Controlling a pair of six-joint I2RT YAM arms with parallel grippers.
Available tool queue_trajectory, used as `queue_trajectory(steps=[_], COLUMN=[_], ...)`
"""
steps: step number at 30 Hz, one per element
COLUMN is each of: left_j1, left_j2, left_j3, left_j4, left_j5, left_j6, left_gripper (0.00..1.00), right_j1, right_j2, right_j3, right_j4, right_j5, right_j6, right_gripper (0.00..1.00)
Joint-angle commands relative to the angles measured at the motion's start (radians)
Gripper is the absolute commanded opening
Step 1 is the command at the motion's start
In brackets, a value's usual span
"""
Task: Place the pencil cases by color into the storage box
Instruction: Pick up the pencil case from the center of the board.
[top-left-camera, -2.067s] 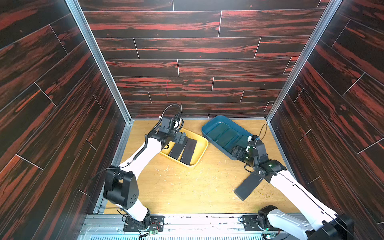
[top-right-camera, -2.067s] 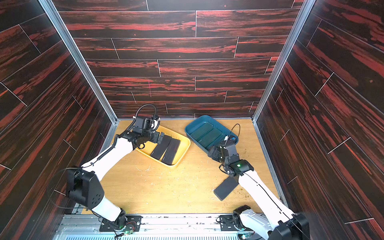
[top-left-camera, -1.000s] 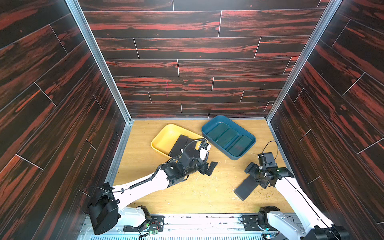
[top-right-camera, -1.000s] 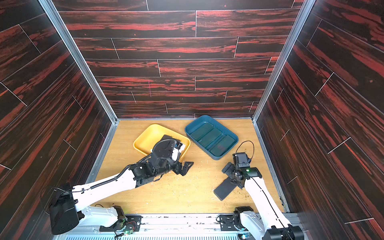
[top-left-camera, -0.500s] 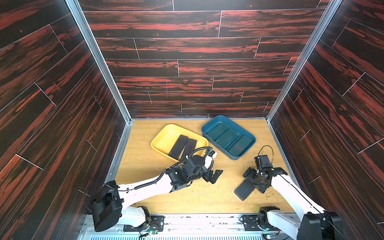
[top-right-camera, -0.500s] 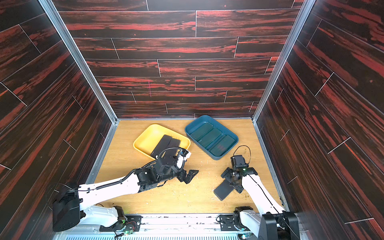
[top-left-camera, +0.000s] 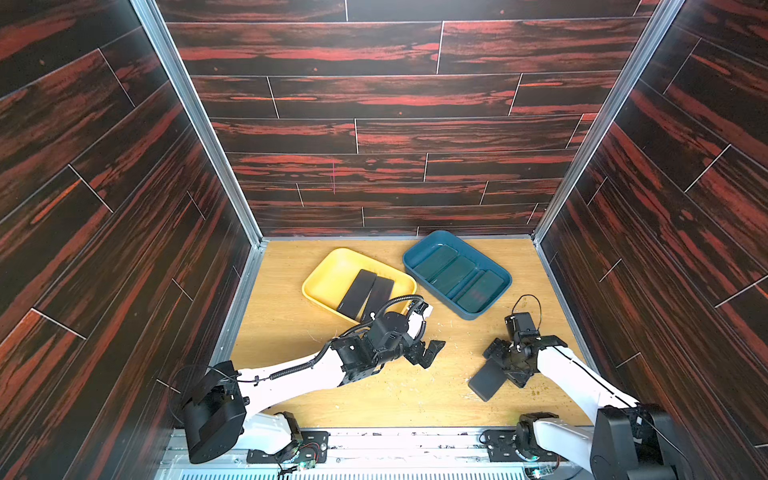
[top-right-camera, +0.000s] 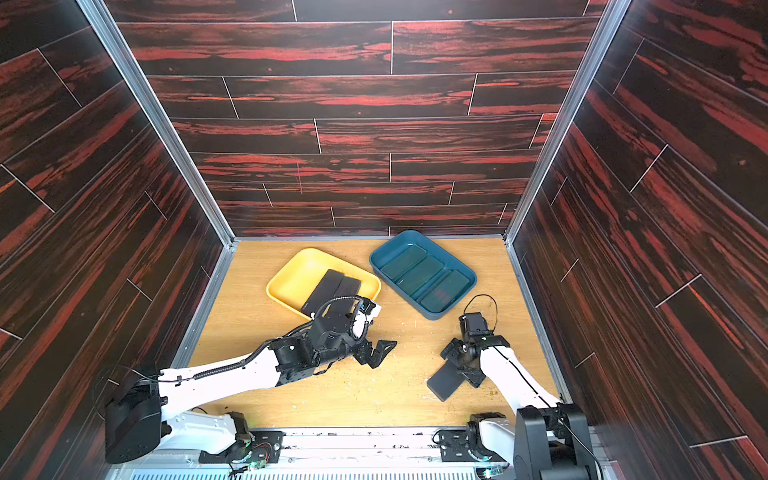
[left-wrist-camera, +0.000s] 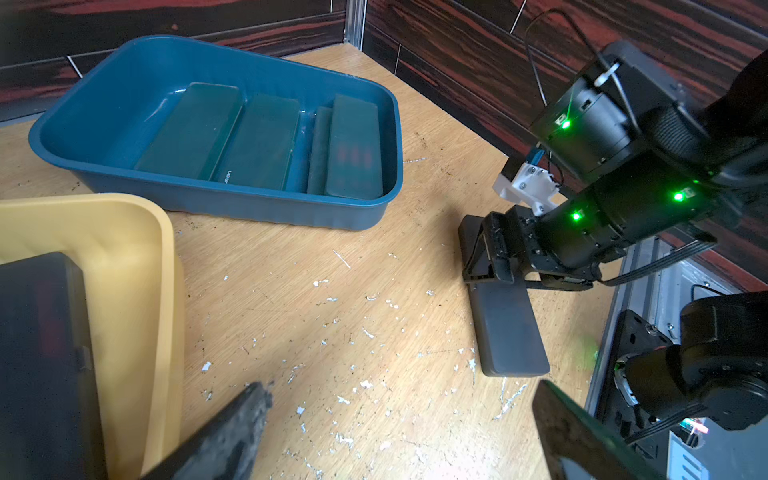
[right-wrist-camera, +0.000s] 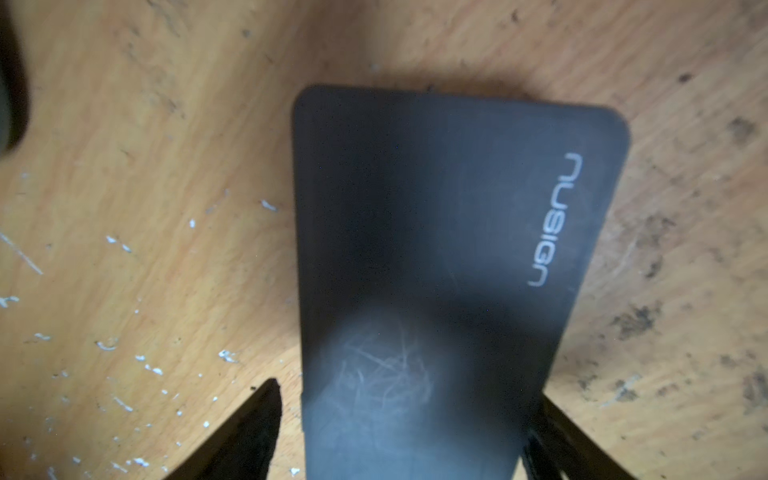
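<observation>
Tabletop of pale scuffed wood (top-left-camera: 291, 332): shallow yellow plastic tray (top-left-camera: 332, 278) holds 2 matte black cases (top-left-camera: 365, 293); deep blue plastic tray (top-left-camera: 424, 246) holds the dark green cases (top-left-camera: 453, 274). 1 flat matte black rectangular pencil case (top-left-camera: 484, 384) lies loose on the wood beside the right arm. Left gripper (top-left-camera: 430, 353) gapes empty, well apart from it, near the yellow tray. Right gripper (top-left-camera: 505, 365) straddles the case's end nearer the blue tray, with its jaws across the short width. The long axis runs straight out from the wrist. Not clamped: bare wood shows between 1 fingertip (right-wrist-camera: 249, 432) and the case edge. Judgement: right arm's pick.
</observation>
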Motion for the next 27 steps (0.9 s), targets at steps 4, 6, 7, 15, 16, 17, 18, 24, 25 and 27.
queue_trajectory(steps=[4, 6, 7, 15, 16, 17, 18, 24, 25, 27], left_j1=[-0.004, -0.004, -0.004, 0.001, 0.005, 0.008, 0.012, 0.064, 0.074, 0.103], left_j2=[-0.018, -0.017, -0.018, -0.046, -0.049, -0.052, -0.054, -0.077, -0.081, -0.088], left_j3=[-0.008, -0.009, -0.008, -0.013, -0.013, -0.016, -0.019, -0.044, -0.047, -0.051], left_j4=[0.017, 0.019, 0.019, 0.014, 0.015, 0.020, 0.026, 0.072, 0.085, 0.108], left_j5=[0.002, -0.008, -0.014, -0.068, -0.064, -0.063, -0.059, 0.012, 0.025, 0.068], left_j6=[-0.017, -0.020, -0.025, -0.075, -0.080, -0.085, -0.093, -0.164, -0.180, -0.217], left_gripper=[1.00, 1.00, 1.00, 1.00, 1.00, 1.00, 1.00, 1.00, 1.00, 1.00], right_j1=[-0.001, 0.004, 0.009, 0.051, 0.054, 0.053, 0.055, 0.054, 0.054, 0.055], right_j2=[0.040, 0.045, 0.050, 0.035, 0.023, 0.011, -0.007, -0.074, -0.084, -0.108], right_j3=[-0.030, -0.033, -0.033, -0.023, -0.025, -0.025, -0.022, 0.049, 0.061, 0.092], right_j4=[0.060, 0.084, 0.095, 0.113, 0.112, 0.106, 0.100, 0.031, 0.017, -0.008], right_j5=[-0.052, -0.067, -0.072, -0.062, -0.058, -0.051, -0.039, 0.035, 0.049, 0.075], right_j6=[0.013, 0.020, 0.021, 0.049, 0.056, 0.062, 0.065, 0.039, 0.034, 0.019], right_gripper=[0.81, 0.78, 0.75, 0.65, 0.63, 0.62, 0.61, 0.60, 0.60, 0.60])
